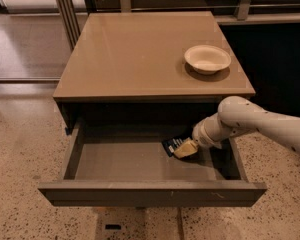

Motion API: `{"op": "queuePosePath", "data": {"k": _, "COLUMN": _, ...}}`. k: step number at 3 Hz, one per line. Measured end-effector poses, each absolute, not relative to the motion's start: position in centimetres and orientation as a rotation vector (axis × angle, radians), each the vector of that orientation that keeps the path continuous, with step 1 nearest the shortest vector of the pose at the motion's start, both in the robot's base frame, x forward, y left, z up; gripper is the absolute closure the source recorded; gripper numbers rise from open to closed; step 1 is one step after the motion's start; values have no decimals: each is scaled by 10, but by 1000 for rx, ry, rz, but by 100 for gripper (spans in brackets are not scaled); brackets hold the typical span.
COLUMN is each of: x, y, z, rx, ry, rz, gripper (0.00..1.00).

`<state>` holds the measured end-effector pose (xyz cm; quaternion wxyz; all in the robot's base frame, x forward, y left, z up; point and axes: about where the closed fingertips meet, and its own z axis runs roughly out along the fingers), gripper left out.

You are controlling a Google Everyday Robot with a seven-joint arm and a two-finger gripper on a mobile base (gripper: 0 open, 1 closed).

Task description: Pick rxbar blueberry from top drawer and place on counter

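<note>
The top drawer (150, 191) is pulled open below the tan counter (140, 49). The rxbar blueberry (171, 144), a dark navy bar with white lettering, is at the back right of the drawer's grey inside, tilted. My gripper (185, 148) reaches into the drawer from the right on a white arm (250, 121). Its beige fingertips are closed on the bar's right end, low over the drawer floor.
A white bowl (207, 58) stands on the counter's right front part. Speckled terrazzo floor (20, 149) surrounds the cabinet. A dark panel (275, 59) stands to the right, and metal posts (65, 6) stand behind on the left.
</note>
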<state>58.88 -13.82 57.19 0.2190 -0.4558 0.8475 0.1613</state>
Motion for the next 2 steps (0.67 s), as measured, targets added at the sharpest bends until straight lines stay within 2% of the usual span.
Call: {"op": "queuePosePath", "data": {"k": 2, "x": 589, "y": -138, "z": 590, "rx": -1261, "ry": 2345, "rz": 446, "gripper": 100}}
